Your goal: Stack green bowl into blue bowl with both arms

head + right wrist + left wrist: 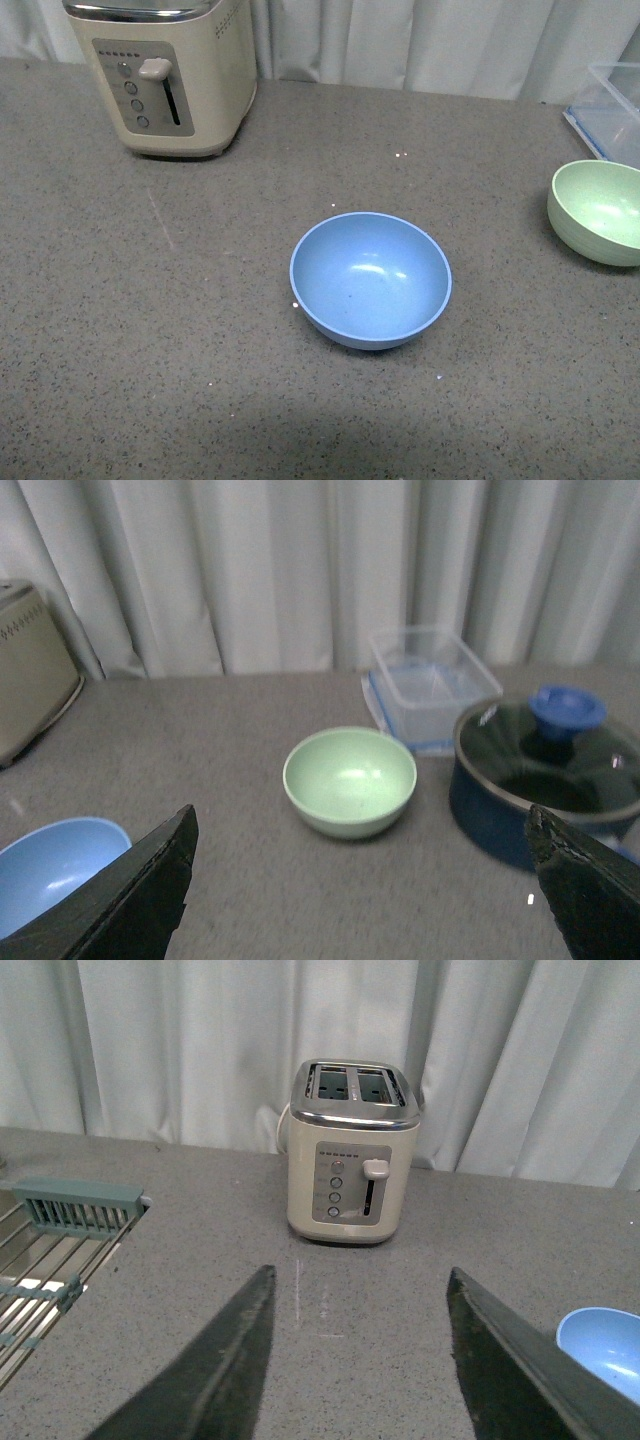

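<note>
On the counter (pixel 200 330), green bowl (pixel 597 212) and blue bowl (pixel 370 278) stand apart.

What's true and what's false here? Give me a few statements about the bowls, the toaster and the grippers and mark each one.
1. The pale green matte bowl sits inside the light blue matte bowl. False: they stand apart on the grey speckled counter.
2. The light blue bowl is empty. True.
3. The cream toaster stands left of both bowls. True.
4. The right gripper is shut on the green bowl. False: it is open, holding nothing.
5. The left gripper is open. True.
</note>
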